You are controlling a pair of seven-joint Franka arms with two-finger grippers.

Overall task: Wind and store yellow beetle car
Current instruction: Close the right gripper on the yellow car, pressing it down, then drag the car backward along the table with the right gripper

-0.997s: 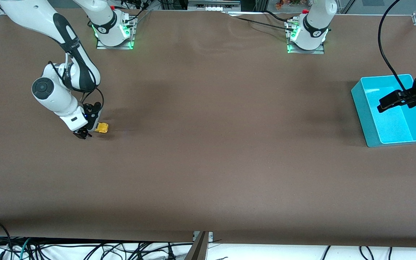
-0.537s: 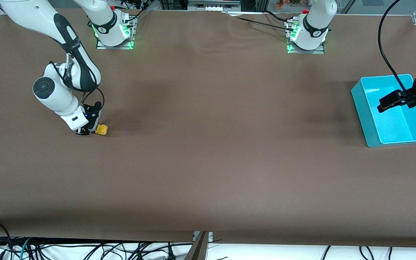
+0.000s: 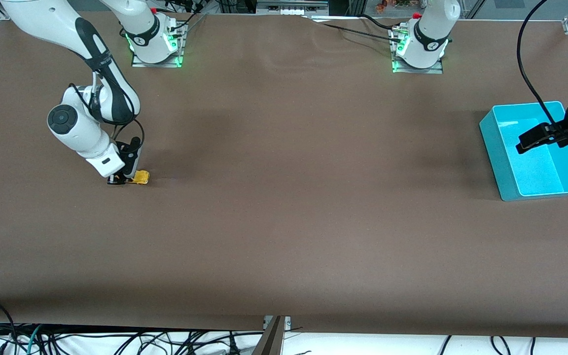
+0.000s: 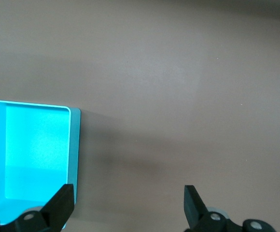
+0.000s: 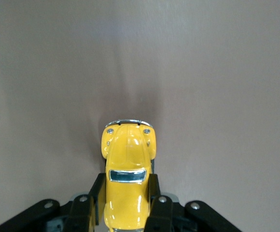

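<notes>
Yellow beetle car [image 5: 127, 188] sits on the desk [image 3: 284, 222], clamped between the right end effector [image 3: 122, 178] fingers, seemingly so it can be dragged to wind. The left end effector [image 4: 129, 205] waits, fingers apart, over the turquoise bin [image 3: 503, 162].

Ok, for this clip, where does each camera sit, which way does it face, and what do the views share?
Front view: high across the table, facing both bases; shows the right gripper at the yellow beetle car and the left gripper over the turquoise bin.
Left wrist view: on the left arm, looking down at the bin's corner and brown table; open fingertips show.
Right wrist view: on the right arm, looking along the car, with fingers shut on its sides.
Shared: the front view holds both the car and the bin.
</notes>
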